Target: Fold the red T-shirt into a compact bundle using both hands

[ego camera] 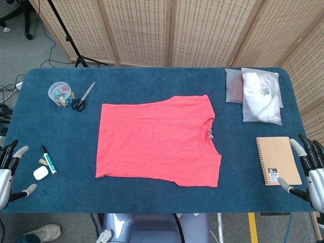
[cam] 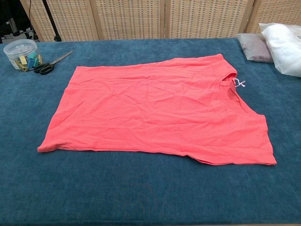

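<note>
Red T-shirt (ego camera: 157, 140) flat mid-table — between empty, spread-fingered left robot hand (ego camera: 9, 172) and right robot hand (ego camera: 311, 169)

backdrop: woven-panel folding screens (ego camera: 167, 30) with pale wood frames | floor: grey (ego camera: 20, 50), cables, black stand leg (ego camera: 68, 35) | worktop: blue carpet-like cover (ego camera: 152, 202) | light: even, soft

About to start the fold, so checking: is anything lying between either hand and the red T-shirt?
Left hand: a marker and white case lie between it and the red T-shirt. Right hand: a notebook.
</note>
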Robot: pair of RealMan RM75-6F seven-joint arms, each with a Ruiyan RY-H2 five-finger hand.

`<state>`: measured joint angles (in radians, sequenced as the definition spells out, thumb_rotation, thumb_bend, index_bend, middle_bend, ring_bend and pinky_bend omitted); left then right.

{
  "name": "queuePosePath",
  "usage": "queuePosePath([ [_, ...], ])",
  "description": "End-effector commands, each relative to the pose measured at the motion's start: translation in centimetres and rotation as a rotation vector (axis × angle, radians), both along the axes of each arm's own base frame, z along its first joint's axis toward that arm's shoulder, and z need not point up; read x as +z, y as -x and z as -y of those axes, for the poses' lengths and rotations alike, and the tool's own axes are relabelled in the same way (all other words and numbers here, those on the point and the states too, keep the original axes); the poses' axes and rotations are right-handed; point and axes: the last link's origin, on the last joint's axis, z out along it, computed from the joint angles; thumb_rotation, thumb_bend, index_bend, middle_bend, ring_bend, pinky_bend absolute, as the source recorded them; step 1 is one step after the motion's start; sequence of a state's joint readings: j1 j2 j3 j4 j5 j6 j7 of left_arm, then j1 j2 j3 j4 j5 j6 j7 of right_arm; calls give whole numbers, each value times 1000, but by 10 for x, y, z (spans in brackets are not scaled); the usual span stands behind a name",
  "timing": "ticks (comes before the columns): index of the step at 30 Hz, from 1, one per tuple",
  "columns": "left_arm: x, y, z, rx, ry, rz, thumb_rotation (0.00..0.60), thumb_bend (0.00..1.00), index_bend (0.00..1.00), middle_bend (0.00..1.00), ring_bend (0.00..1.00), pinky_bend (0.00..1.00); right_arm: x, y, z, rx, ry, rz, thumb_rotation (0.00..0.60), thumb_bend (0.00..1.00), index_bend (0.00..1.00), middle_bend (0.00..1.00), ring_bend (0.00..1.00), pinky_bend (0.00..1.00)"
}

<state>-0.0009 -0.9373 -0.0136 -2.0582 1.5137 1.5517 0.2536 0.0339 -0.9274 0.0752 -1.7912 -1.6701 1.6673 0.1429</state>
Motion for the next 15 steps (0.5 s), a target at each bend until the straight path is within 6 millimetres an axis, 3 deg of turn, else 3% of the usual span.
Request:
queuePosePath([
  [1,0,1,-1,2,2,-2,600,0,0,0,0,0,-2,0,0,2,-10,-3,600,0,14,0,0,0],
  [9,0,0,-1,2,5,1,600,0,0,0,0,0,-24,-3,0,38,-141,-36,600,0,84,0,0,0],
  [15,-1,0,-4,7,9,0,600,0,0,0,0,0,-77,-6,3,131,-342,-138,600,0,201,0,0,0],
])
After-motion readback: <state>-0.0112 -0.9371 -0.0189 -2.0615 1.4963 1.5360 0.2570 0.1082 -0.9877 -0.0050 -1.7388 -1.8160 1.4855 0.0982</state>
